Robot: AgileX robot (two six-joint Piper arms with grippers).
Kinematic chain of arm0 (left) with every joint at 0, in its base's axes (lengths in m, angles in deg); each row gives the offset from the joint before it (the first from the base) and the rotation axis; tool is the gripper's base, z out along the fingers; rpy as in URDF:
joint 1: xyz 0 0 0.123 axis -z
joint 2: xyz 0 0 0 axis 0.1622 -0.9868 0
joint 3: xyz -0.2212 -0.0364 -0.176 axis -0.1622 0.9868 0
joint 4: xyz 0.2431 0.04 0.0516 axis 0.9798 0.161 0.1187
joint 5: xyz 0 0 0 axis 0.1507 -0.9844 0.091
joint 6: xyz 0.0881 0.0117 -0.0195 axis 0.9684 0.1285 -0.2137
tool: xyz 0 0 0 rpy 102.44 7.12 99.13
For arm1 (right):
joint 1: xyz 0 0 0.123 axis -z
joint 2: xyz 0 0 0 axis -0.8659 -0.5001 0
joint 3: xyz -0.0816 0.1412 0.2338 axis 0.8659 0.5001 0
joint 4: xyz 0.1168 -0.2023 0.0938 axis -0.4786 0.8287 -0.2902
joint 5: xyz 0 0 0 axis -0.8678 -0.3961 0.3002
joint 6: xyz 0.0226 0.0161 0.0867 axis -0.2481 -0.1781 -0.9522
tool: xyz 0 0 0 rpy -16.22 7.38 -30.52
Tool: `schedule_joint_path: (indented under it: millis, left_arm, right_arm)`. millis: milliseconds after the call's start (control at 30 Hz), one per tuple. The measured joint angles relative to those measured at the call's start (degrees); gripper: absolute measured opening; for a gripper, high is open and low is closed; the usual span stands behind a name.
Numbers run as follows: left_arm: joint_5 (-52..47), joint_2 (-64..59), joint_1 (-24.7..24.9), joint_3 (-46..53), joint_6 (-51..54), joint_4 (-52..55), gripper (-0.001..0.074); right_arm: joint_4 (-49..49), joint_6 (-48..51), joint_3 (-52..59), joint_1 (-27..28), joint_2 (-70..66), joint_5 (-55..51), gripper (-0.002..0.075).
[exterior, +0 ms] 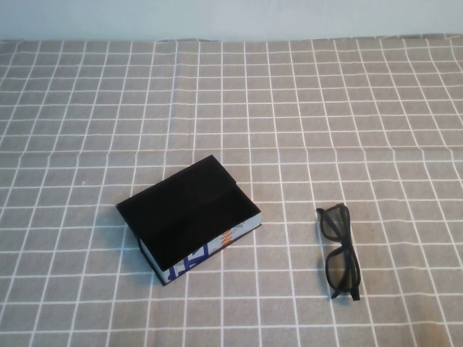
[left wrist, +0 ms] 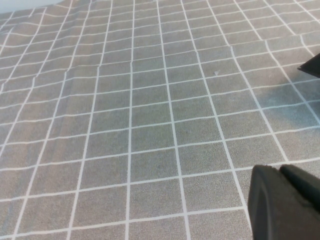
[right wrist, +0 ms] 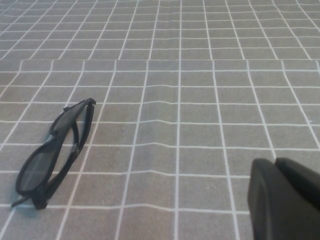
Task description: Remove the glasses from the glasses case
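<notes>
Nearest to us on the grey cloth with its white grid (exterior: 304, 108) lie the black plastic-framed glasses with dark lenses (exterior: 340, 250), folded and flat on the cloth, outside the case and to its right with a clear gap between them. A little farther back sits the landmark, the flat black rectangular glasses case with a white side edge printed in blue and orange (exterior: 189, 217), lid down and turned at an angle, its printed edge facing us. Beyond the case only the checked cloth stretches to the pale wall (exterior: 231, 18).

From our raised view neither arm shows. The left gripper (left wrist: 287, 202) appears only as a dark finger edge over bare cloth, and we cannot tell whether its claw is apart or together. The right gripper (right wrist: 285, 200) likewise shows one dark edge above the cloth, with the glasses (right wrist: 55, 152) lying apart from it; its claw state we cannot tell either.
</notes>
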Motion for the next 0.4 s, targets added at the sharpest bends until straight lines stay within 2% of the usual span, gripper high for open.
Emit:
schedule_joint_path:
  millis: [400]
  left_arm:
    - [0.00, 0.00, 0.00, 0.00, 0.00, 0.00, -0.0004]
  right_arm:
    - [-0.35, 0.02, 0.00, 0.00, 0.00, 0.00, -0.0017]
